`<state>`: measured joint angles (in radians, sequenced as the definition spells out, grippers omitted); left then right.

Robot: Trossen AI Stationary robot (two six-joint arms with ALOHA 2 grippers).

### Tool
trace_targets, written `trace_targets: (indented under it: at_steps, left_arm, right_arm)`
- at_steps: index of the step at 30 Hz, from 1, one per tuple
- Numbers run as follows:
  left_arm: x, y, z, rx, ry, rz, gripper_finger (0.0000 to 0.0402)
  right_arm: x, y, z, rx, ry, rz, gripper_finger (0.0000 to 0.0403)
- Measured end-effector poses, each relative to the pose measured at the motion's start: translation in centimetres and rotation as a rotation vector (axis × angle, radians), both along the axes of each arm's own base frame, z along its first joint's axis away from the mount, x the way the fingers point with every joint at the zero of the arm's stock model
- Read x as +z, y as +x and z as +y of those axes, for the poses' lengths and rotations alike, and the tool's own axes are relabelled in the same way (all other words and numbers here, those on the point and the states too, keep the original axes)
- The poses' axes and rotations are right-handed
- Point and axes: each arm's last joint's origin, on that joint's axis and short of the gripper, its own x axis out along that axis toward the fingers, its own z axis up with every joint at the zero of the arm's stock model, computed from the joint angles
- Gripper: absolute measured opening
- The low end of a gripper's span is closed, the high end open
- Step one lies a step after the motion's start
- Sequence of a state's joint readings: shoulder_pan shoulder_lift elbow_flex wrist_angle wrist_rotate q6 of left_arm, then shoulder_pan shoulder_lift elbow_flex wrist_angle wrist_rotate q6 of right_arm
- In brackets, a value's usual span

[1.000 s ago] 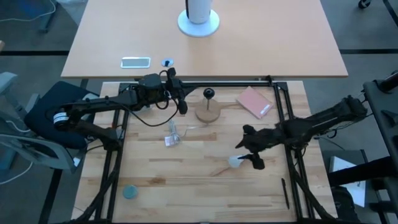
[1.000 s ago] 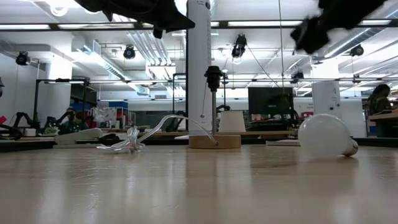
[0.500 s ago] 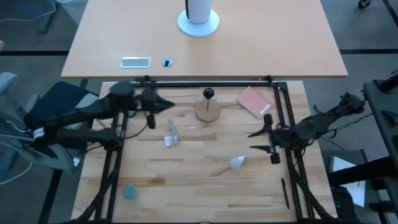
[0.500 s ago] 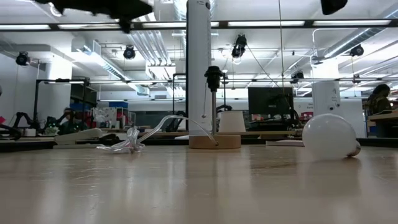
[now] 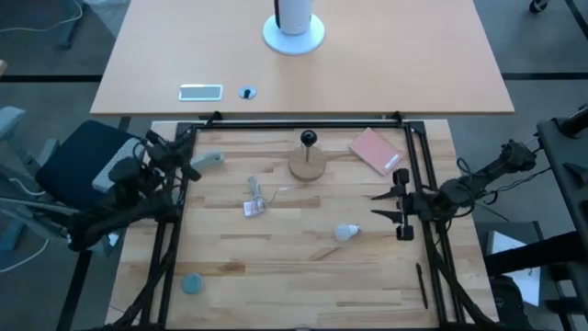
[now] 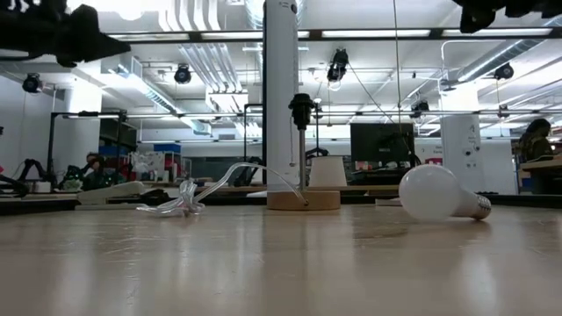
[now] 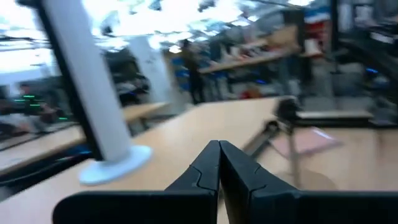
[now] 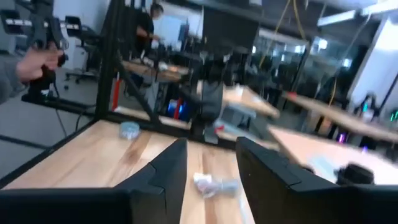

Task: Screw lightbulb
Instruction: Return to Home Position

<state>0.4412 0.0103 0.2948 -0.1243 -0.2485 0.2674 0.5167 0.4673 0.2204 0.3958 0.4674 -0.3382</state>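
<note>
Tabletop (image 5: 276, 262): pale wood planks w/ a black rail frame. Landmark is the wooden lamp stand (image 5: 308, 167), a round base w/ a black socket on a stem, at back-centre.

The lightbulb (image 5: 346, 232) lies on its side on the planks, in front of the stand & a bit toward the right arm's side. It touches nothing & is apart from both arms.

A bundled clear cord (image 5: 254, 200) sits near the stand, front-left of it. A pink flat card (image 5: 375, 151) is just right of the stand. A blue-grey disc (image 5: 191, 284) lies well front-left of the stand.

Behind the stand is a tan desk (image 5: 413, 64) w/ a white post (image 5: 294, 20) on a round foot.

Room beyond the stand, low view: open lab w/ strip ceiling lights, ducts, a dark monitor (image 6: 382, 142) & benches.

The left gripper (image 7: 219, 148) is left of the stand by the side rail, fingers pressed together w/ nothing btwn them. The right gripper (image 5: 393, 204) is well right of the stand by the other rail, fingers partly open & empty.
</note>
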Motion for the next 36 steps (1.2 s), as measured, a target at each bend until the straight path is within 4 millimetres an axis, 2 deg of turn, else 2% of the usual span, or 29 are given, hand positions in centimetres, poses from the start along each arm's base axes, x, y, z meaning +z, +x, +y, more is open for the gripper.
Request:
trace_targets:
  at_steps: [8,13,17,25,31,36]
  left_arm:
    - [-1.4,2.4,0.3,-0.276,-0.090,0.147,0.0000]
    - [-2.6,3.6,0.9,-0.262,-0.204,0.136,0.0000]
    - [-3.2,4.4,1.4,-0.247,-0.219,0.130,0.0000]
    - [-3.5,3.8,2.6,0.028,-0.265,0.103,0.0000]
    - [-3.6,2.3,3.8,0.481,-0.310,-0.004,0.0000]
    - [-3.4,1.0,4.6,0.719,-0.281,-0.027,0.0000]
  right_arm:
    - [-2.4,-1.4,-0.9,-0.005,0.065,-0.079,0.0084]
    - [-4.0,-2.2,-1.3,-0.020,0.079,-0.121,0.0063]
    - [-3.9,-2.6,-1.7,-0.083,0.020,-0.131,0.0046]
    - [-2.8,-3.8,-2.6,-0.166,-0.087,-0.252,0.0024]
    - [-3.3,-3.5,-2.5,-0.175,-0.084,-0.188,0.0026]
    - [-3.5,-3.5,-2.5,-0.184,-0.067,-0.166,0.0029]
